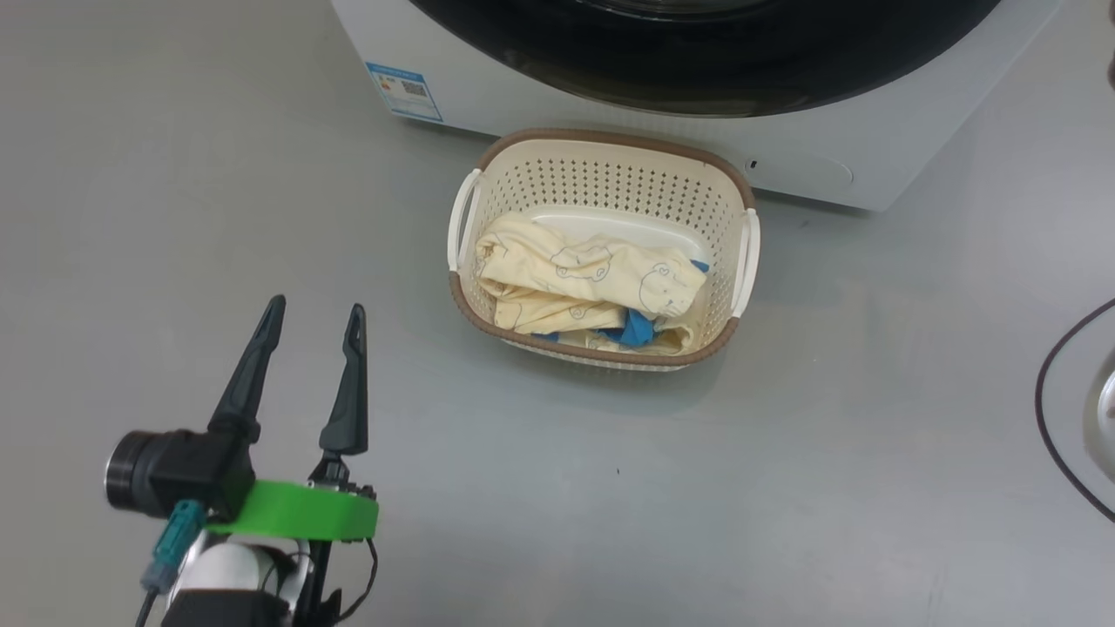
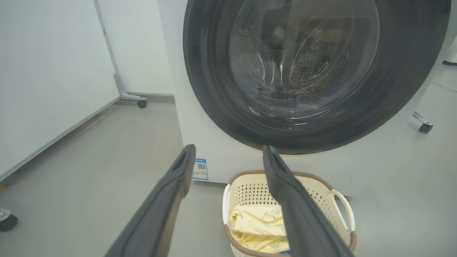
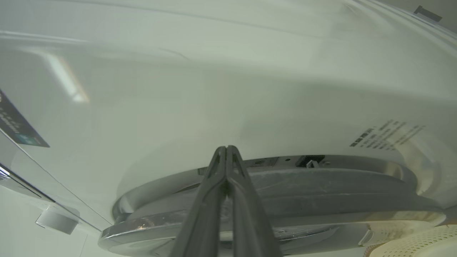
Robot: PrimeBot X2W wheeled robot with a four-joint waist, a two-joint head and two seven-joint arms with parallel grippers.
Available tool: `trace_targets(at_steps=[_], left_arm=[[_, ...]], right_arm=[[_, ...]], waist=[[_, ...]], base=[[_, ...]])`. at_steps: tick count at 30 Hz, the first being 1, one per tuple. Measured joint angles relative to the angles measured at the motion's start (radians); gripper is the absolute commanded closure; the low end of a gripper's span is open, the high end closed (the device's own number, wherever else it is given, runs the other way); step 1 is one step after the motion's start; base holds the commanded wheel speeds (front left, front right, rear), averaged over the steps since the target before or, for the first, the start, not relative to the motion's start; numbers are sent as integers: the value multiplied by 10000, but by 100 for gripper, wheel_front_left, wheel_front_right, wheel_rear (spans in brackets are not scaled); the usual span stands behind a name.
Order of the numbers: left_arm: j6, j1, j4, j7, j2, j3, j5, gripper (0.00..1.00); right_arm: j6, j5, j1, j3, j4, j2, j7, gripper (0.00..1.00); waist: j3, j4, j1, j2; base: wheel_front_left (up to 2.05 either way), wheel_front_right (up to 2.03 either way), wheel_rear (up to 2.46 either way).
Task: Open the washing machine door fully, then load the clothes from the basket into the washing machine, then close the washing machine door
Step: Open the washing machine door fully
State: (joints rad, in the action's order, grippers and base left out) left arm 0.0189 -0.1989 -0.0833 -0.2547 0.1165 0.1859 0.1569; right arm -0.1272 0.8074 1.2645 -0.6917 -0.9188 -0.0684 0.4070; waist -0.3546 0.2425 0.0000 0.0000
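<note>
The left jaws stand wide with nothing between them. Their two dark fingers (image 1: pixel 251 374) rise at the lower left of the head view, over bare grey floor (image 1: pixel 784 488). The basket (image 1: pixel 610 185) sits on that floor to their right and farther forward, well apart from the tips and close to the foot of the washing machine (image 1: pixel 488 100). In the basket lie the clothes (image 1: pixel 584 270), pale yellow cloth with bear outlines and blue fabric showing at the near side. Above the basket, the black rim of the washing machine door (image 1: pixel 697 83) crosses the top of the head view.

In the left wrist view the spread fingers (image 2: pixel 157 210) point at the machine's white front. The door (image 2: pixel 210 96) hangs above the tips and stands slightly ajar from the front, and the perforated drum shows through its glass bowl (image 2: pixel 296 64). A blue label (image 2: pixel 200 169) sits just beside one tip, and the basket (image 2: pixel 335 200) is partly hidden behind the other finger.

The right jaws are pressed together and hold nothing. Their fingers (image 3: pixel 205 210) reach up to the door's edge (image 3: pixel 321 185), seen side-on as grey and chrome bands. I cannot tell whether the tips touch it. A corner of the basket (image 3: pixel 417 242) shows low at the right.
</note>
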Motion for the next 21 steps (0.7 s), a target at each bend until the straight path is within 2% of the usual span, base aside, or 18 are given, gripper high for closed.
trace_targets(at_steps=[10,21], left_arm=[[261,-300,-130,-2,-370,-211,-161,0],[514,-615,-173,-2,-600,-412,-249,0]], right_arm=[[0,-727,394,-522,-184,15,765,100],[0,-1732,685,-1498,-347,17,1129,100]], waist=[[-471,248,0,0],[-683,489,0,1]], base=[[0,0,0],[0,0,0]])
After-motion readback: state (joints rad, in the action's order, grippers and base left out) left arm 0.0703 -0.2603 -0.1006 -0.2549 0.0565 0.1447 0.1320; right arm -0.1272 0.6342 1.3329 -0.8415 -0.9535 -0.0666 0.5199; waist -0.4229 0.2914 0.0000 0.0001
